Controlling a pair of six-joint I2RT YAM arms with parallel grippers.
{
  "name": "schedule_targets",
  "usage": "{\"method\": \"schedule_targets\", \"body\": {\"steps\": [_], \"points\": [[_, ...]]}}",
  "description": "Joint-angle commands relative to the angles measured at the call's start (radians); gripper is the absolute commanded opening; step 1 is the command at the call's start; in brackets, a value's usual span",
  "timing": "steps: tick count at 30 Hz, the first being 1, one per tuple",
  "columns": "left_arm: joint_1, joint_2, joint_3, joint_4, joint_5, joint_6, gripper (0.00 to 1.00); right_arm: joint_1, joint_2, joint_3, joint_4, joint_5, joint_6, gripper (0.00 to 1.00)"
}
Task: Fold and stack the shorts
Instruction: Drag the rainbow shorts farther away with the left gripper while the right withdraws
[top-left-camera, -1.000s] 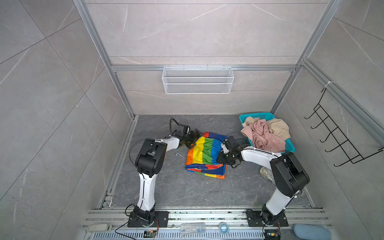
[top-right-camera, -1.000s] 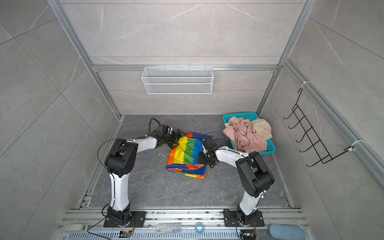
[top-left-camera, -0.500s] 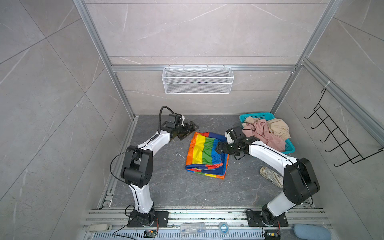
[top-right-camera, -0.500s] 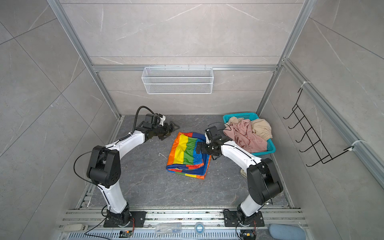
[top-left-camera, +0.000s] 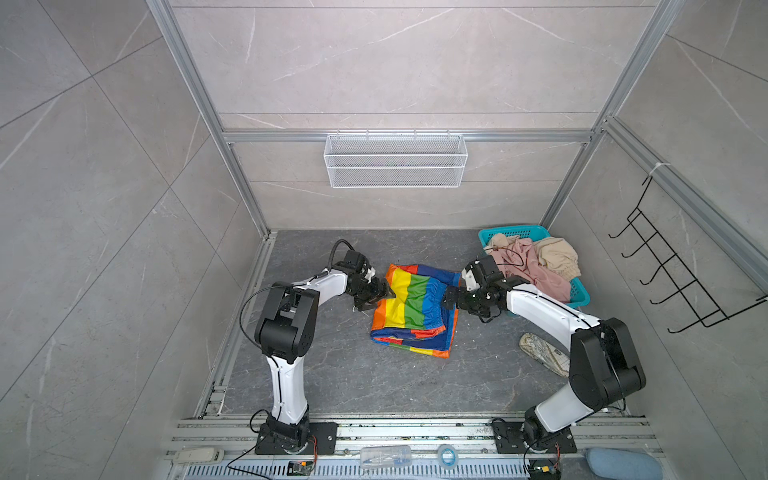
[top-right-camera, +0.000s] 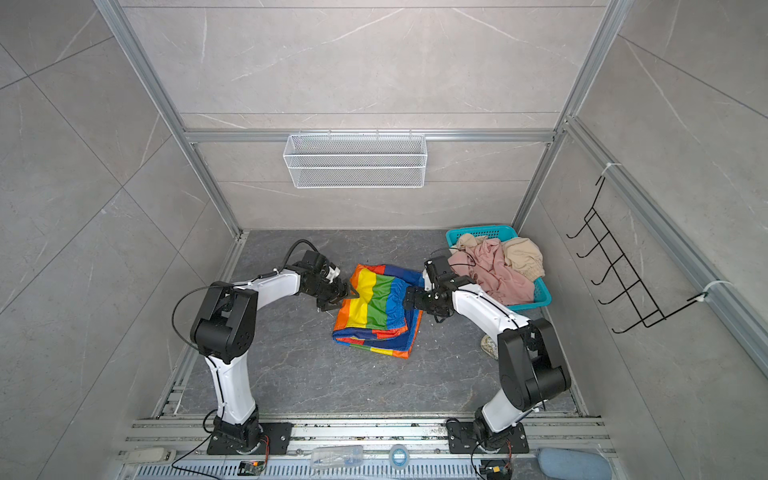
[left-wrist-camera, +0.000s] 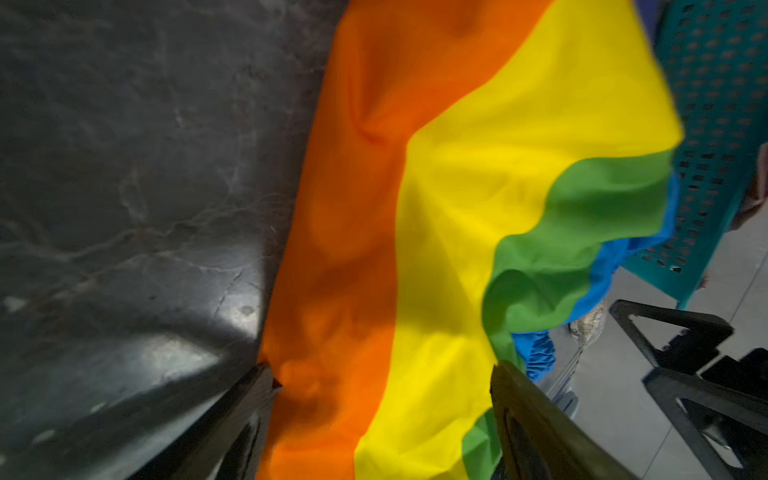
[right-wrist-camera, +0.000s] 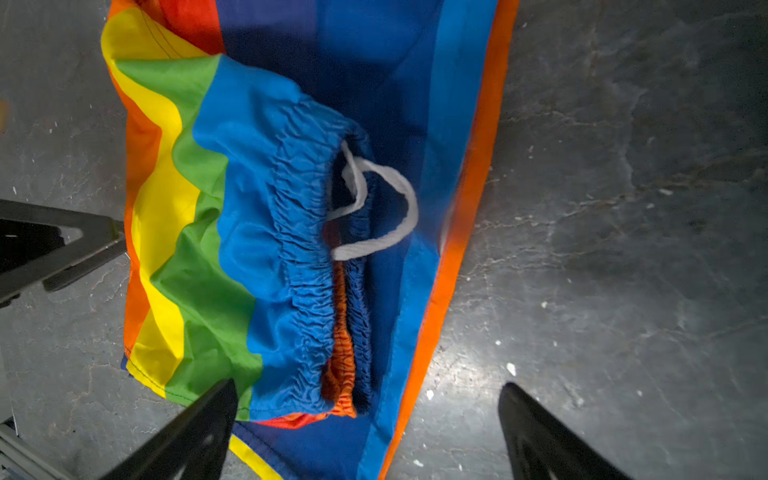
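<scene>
The rainbow-striped shorts (top-left-camera: 413, 309) lie folded in the middle of the dark surface (top-left-camera: 332, 365), with one claw at each side edge in both top views. The left claw (top-left-camera: 376, 297) sits at the orange left edge. In the left wrist view (left-wrist-camera: 380, 374) its fingers (left-wrist-camera: 257, 386) stand well apart with orange and yellow cloth between them, so the jaws are not clamped, and whether a pad touches the cloth cannot be told. The right claw (top-left-camera: 451, 298) is at the blue right edge. In the right wrist view (right-wrist-camera: 370, 390) its jaws are spread wide and hold nothing: one finger is over the green and blue hem, the other over bare surface, and the gathered blue waistband (right-wrist-camera: 307, 249) and white drawstring (right-wrist-camera: 382, 199) lie ahead of them. Half a second earlier the left claw was drawn back toward the rear left, clear of the shorts, and it has now come in to their edge. The right claw has risen a little at the right edge, and the fold of the shorts looks unchanged. The dusty pink shorts (top-left-camera: 528, 266) and the beige shorts (top-left-camera: 555, 255) are heaped in the teal basket (top-left-camera: 515, 232) behind the right arm, apart from both claws.
</scene>
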Motion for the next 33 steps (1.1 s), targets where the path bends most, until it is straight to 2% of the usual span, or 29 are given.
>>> {"method": "schedule_targets", "body": {"steps": [1,3,5,8,11,15,19,22,27,33], "points": [[-0.006,0.030,0.026,-0.031,-0.029,0.038,0.78,-0.008,-0.033,-0.019,-0.007,-0.021,-0.012,0.99],[-0.007,0.048,0.033,-0.027,-0.037,0.044,0.70,-0.011,-0.038,-0.020,-0.009,-0.023,-0.014,0.99],[-0.009,0.066,0.039,-0.027,-0.048,0.053,0.55,-0.018,-0.043,-0.020,-0.012,-0.023,-0.018,0.99],[-0.011,0.092,0.050,-0.034,-0.049,0.062,0.41,-0.028,-0.051,-0.019,-0.019,-0.022,-0.025,0.99],[-0.019,0.103,0.057,-0.040,-0.053,0.072,0.21,-0.036,-0.052,-0.019,-0.019,-0.024,-0.030,0.99],[-0.022,0.093,0.069,-0.057,-0.070,0.083,0.00,-0.039,-0.047,-0.020,-0.010,-0.036,-0.023,0.99],[-0.013,0.063,0.126,-0.158,-0.176,0.123,0.00,-0.040,-0.043,-0.014,-0.003,-0.048,-0.018,0.99],[0.032,0.049,0.183,-0.243,-0.263,0.157,0.00,-0.040,-0.041,-0.007,0.003,-0.047,-0.011,1.00],[0.199,0.029,0.244,-0.315,-0.326,0.162,0.00,-0.010,-0.032,0.014,0.015,-0.055,0.005,0.99],[0.330,0.111,0.445,-0.462,-0.522,0.297,0.00,0.057,0.015,0.043,0.036,-0.017,0.005,1.00]]}}
